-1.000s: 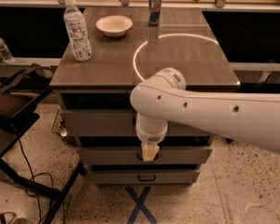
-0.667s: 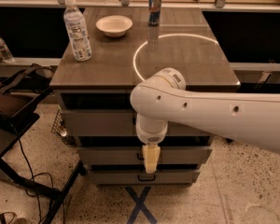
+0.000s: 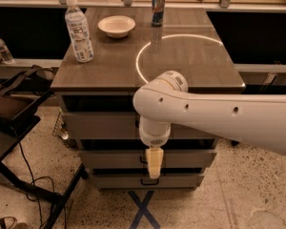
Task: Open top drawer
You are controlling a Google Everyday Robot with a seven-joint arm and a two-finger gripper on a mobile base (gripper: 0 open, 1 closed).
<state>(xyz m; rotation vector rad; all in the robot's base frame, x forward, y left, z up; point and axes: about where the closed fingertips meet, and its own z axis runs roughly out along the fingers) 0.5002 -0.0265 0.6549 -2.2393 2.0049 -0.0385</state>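
The top drawer (image 3: 100, 125) is the tall grey front just under the cabinet's wooden top (image 3: 195, 66). It sits partly open. Its centre handle is hidden behind my white arm (image 3: 205, 118), which reaches in from the right across the drawer front. My gripper (image 3: 154, 163) hangs straight down from the wrist, in front of the middle drawer (image 3: 109, 159) and below the top drawer. Its tan tip ends just above the black handle of the bottom drawer (image 3: 150, 181).
On the cabinet top stand a water bottle (image 3: 79, 30), a white bowl (image 3: 116, 26) and a drinks can (image 3: 158, 7). A dark chair or stand (image 3: 9, 109) with cables is at the left. A blue tape X (image 3: 143, 209) marks the floor in front.
My gripper has opened wider. The drawers have not moved.
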